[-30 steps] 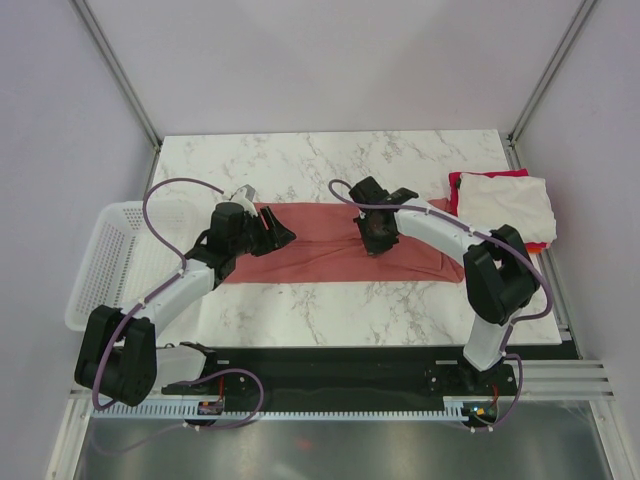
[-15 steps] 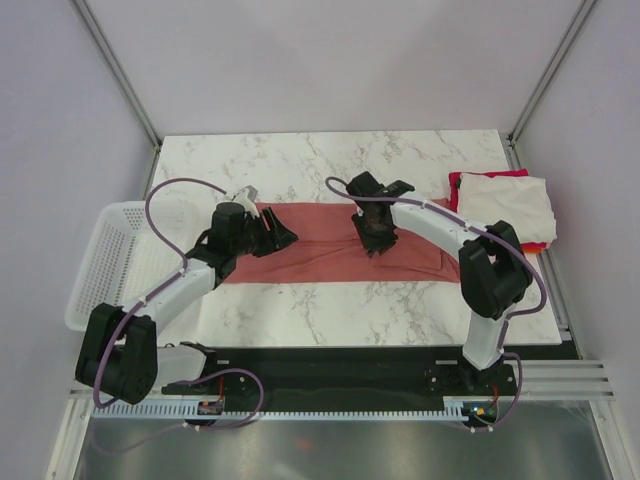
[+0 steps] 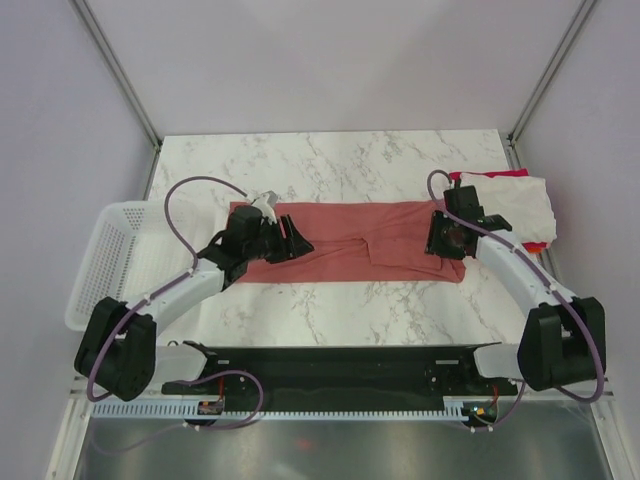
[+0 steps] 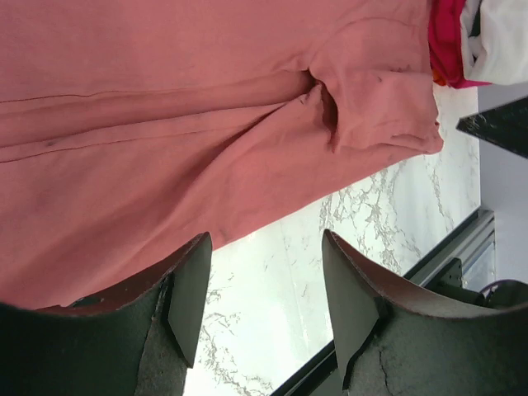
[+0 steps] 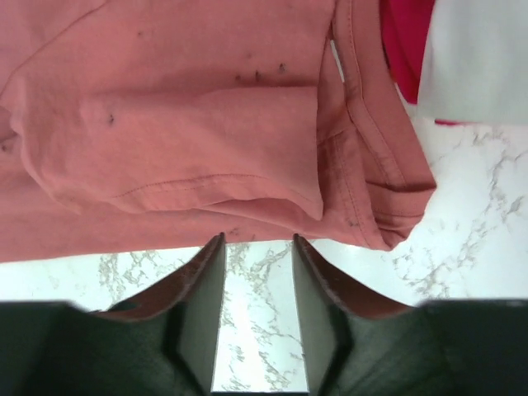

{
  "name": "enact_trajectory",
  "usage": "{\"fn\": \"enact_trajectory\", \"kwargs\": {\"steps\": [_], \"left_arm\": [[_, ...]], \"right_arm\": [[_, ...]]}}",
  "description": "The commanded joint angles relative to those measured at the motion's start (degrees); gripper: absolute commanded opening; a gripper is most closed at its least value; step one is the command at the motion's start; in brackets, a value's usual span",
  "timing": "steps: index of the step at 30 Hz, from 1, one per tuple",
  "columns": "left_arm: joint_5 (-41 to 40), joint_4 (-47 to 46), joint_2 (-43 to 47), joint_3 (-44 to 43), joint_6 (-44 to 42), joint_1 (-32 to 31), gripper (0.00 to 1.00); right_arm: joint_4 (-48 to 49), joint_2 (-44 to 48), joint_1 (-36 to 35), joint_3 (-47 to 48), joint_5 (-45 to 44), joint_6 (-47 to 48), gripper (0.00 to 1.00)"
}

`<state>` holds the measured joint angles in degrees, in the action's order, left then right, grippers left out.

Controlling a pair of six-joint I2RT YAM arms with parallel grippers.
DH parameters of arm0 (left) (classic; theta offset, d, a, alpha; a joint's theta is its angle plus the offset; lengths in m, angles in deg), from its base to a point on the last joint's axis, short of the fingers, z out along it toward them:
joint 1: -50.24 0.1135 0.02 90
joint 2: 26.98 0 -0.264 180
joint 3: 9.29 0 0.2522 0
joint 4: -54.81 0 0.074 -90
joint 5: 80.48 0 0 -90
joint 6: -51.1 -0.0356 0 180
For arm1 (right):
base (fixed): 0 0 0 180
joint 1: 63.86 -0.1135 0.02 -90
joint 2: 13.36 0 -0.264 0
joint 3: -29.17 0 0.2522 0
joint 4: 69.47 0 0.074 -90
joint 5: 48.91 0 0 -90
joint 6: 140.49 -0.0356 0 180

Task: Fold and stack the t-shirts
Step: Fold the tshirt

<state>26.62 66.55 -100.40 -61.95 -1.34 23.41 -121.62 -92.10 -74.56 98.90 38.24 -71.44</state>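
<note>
White link shells and black joint housings clad the left arm (image 3: 165, 295) and right arm (image 3: 515, 272), each trailing a looping purple cable (image 3: 200, 181) (both bolted to a black base rail (image 3: 330, 365)). The left end effector (image 4: 264, 272) and right end effector (image 5: 256, 264) carry dark, wedge-shaped fingers (image 4: 190, 289).

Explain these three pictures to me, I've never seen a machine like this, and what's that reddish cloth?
These are two robot arms bolted at a table's near edge. One picture looks down from above. The other two come from a camera on each wrist, and the dark shapes at the bottom are that arm's own gripper. On the marble table lies a salmon-red t-shirt, folded into a long strip. Beside its right end a cream-white shirt lies stacked on a magenta one. A white mesh basket stands at the left. The left gripper and right gripper are open near the shirt, holding nothing.
</note>
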Motion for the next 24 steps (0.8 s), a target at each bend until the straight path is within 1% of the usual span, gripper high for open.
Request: {"fn": "enact_trajectory", "kwargs": {"steps": [1, 3, 5, 6, 8, 9, 12, 15, 17, 24], "left_arm": [[-5.39, 6.05, 3.72, -3.73, -1.61, 0.9, 0.64], [-6.9, 8.87, 5.57, -3.04, -1.61, 2.04, 0.64], [-9.27, 9.67, 8.9, -1.89, -1.0, 2.66, 0.65], [-9.72, 9.93, 10.05, -0.58, -0.82, 3.18, 0.66], [-10.6, 10.46, 13.04, 0.39, -0.56, 3.8, 0.66], [-10.69, 10.72, 13.83, 1.36, -0.56, 4.59, 0.66], [-11.56, 11.6, 17.17, 2.68, -0.65, 5.73, 0.66], [-12.53, 12.04, 19.72, 3.38, -0.82, 6.09, 0.67], [-12.62, 12.3, 20.78, 3.65, -0.91, 6.09, 0.67], [-12.27, 12.48, 22.98, 4.44, -1.17, 6.09, 0.67]], "right_arm": [[9.01, 6.83, 0.24, -5.68, 2.32, -6.97, 0.5], [11.31, 11.05, 0.41, -10.67, 1.1, -10.5, 0.54], [15.7, 15.17, 0.42, -14.46, 0.48, -16.38, 0.56], [17.02, 16.41, 0.5, -18.22, -1.17, -18.75, 0.61], [20.54, 19.92, 0.33, -21.5, -1.89, -24.54, 0.61], [21.94, 21.07, 0.41, -24.73, -2.76, -26.49, 0.62], [27.47, 23.8, 0.42, -29.15, -4.52, -31.78, 0.62], [29.6, 23.02, 0.42, -30.74, -6.02, -34.42, 0.61], [30.04, 20.83, 0.42, -30.65, -7.16, -34.95, 0.61], [35.84, 13.89, 0.42, -31.53, -6.38, -37.67, 0.6]]}}
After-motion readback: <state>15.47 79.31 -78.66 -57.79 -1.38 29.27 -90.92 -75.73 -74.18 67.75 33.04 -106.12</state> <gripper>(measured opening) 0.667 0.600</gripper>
